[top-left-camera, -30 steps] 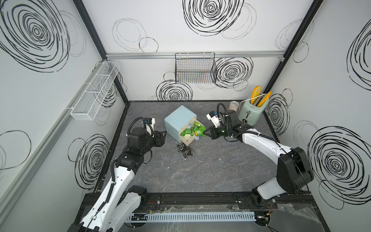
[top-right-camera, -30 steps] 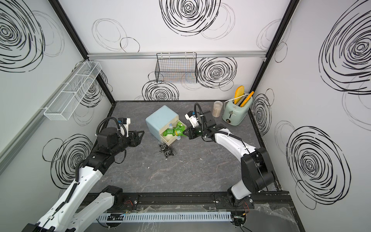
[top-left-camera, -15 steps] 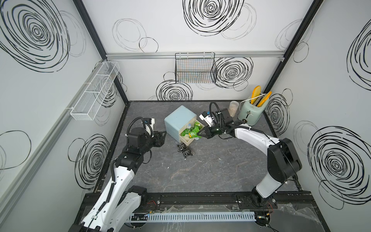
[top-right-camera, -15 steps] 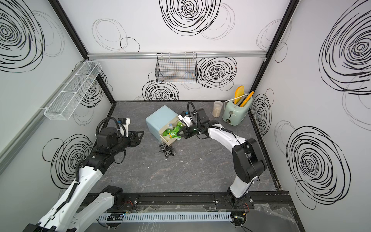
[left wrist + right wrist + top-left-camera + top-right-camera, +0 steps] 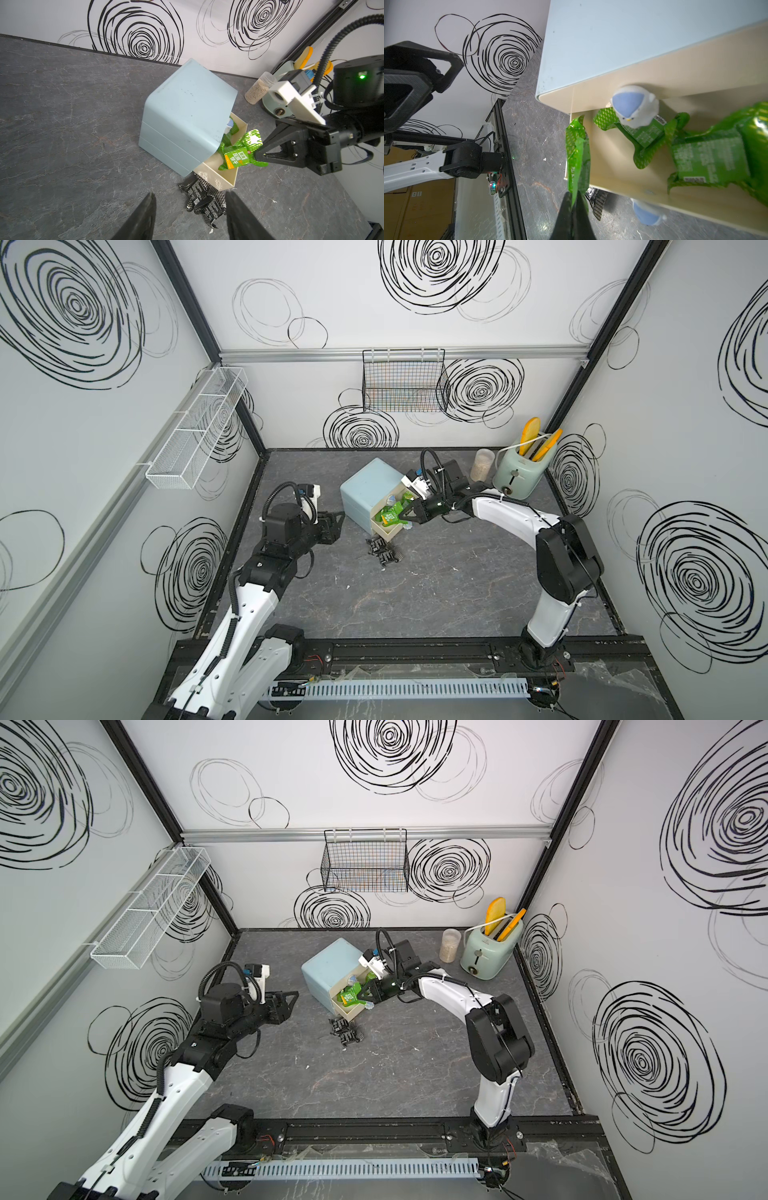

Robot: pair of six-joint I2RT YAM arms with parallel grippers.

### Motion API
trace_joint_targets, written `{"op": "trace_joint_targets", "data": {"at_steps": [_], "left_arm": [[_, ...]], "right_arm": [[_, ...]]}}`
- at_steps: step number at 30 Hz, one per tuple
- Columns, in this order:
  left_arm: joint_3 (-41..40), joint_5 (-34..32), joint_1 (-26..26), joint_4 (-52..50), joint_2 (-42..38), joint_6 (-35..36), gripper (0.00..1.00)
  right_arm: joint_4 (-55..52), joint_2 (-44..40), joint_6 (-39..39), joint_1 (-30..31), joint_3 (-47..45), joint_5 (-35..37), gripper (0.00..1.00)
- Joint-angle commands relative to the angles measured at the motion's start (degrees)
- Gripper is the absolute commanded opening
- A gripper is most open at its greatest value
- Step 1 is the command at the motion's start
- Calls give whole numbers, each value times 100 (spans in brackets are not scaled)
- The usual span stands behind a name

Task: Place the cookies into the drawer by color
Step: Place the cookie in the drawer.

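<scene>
The right pincer [image 5: 256,155] is clamped on the crimped end of a green cookie packet [image 5: 236,159] and holds it over the pulled-out cream drawer [image 5: 226,180] of the pale-blue cabinet [image 5: 368,489], probably the lowest drawer. More green packets [image 5: 708,162] lie inside. Black cookie packets [image 5: 204,202] sit on the tabletop [image 5: 436,593] just before the drawer. The left pincer [image 5: 337,522] hovers beside the cabinet, jaws apart and empty.

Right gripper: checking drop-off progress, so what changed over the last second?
The right gripper, shut on a green packet, carried it toward the cabinet, over the open drawer. The left gripper and the black packets stayed put.
</scene>
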Motion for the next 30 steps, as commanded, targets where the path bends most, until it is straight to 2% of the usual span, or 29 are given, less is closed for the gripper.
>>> {"op": "trace_joint_targets", "data": {"at_steps": [1,11,16,26,28,30], "left_arm": [[-39,89,80,207,5,8,58],[-48,139,124,226,13,-5,58],[-56,152,124,224,6,3,58],[-56,172,133,235,12,2,57],[-56,172,133,230,12,-2,57],[-56,178,133,235,10,0,57]], "right_arm": [[-268,99,-211,36,178,-87,0],[-270,319,-148,38,287,0,1],[-325,412,-116,30,394,112,8],[-335,477,-52,14,477,275,18],[-313,469,-46,7,481,319,21],[-278,469,-20,2,489,413,29]]}}
